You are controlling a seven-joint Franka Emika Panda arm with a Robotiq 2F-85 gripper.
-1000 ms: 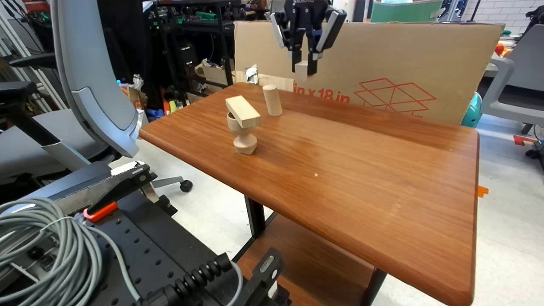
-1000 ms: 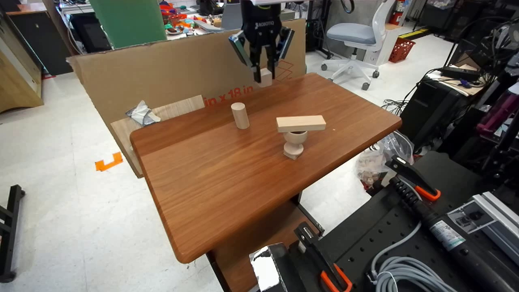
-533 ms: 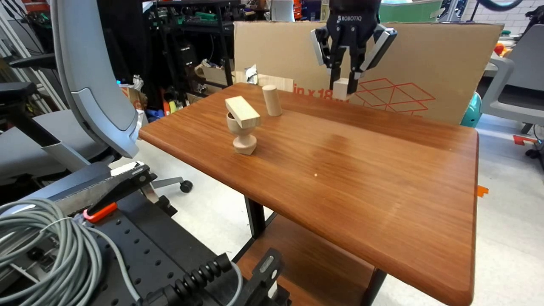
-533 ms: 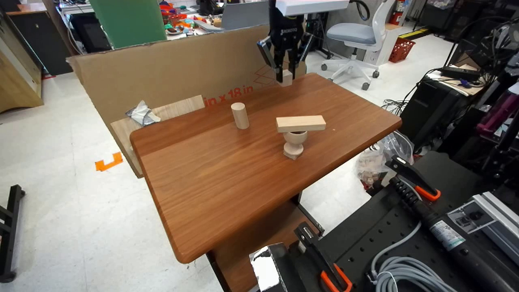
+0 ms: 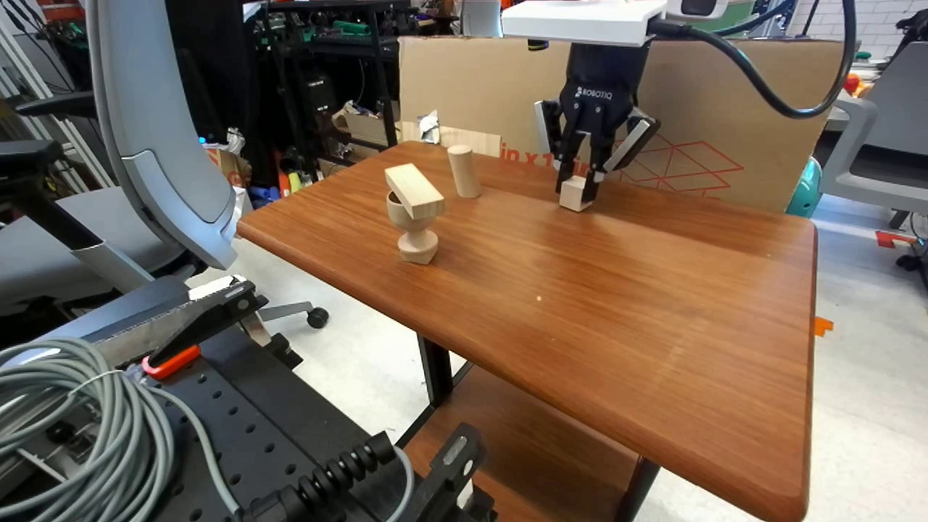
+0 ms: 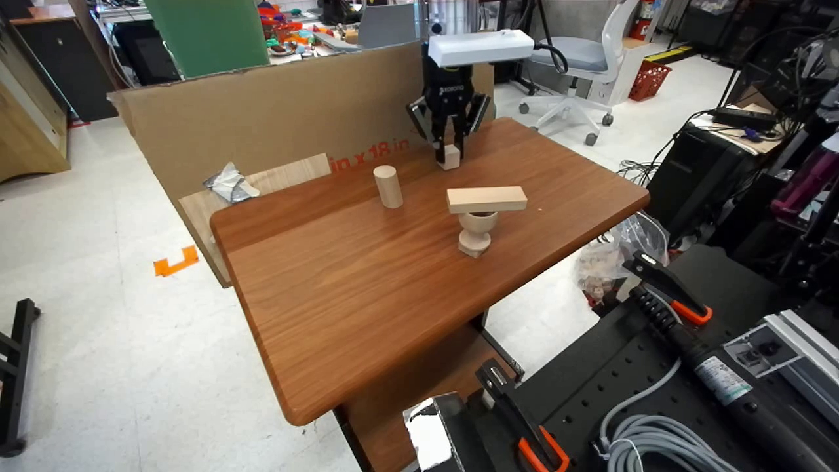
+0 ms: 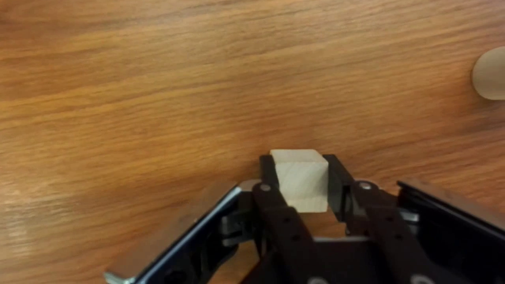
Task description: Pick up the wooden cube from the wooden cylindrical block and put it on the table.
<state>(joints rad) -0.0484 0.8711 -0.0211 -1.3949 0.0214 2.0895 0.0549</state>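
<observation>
Wooden cube (image 7: 302, 180): small, plain, pale; clamped on two opposite faces; underside touching or just above table (image 6: 360, 275), cannot tell which. Location: upper half, right of centre, both exterior views; lower centre, wrist view. Wooden cylindrical block (image 5: 465, 172): pale, flat-topped, upright; apart from cube, frame-left of it in both exterior views; cut by right edge, wrist view. Table top: smooth, reddish-brown; legs dark.

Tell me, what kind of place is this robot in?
Probably a robotics lab or workshop: there's a robot gripper holding a wooden cube, a coil of grey cable, and a black board full of holes.
</observation>
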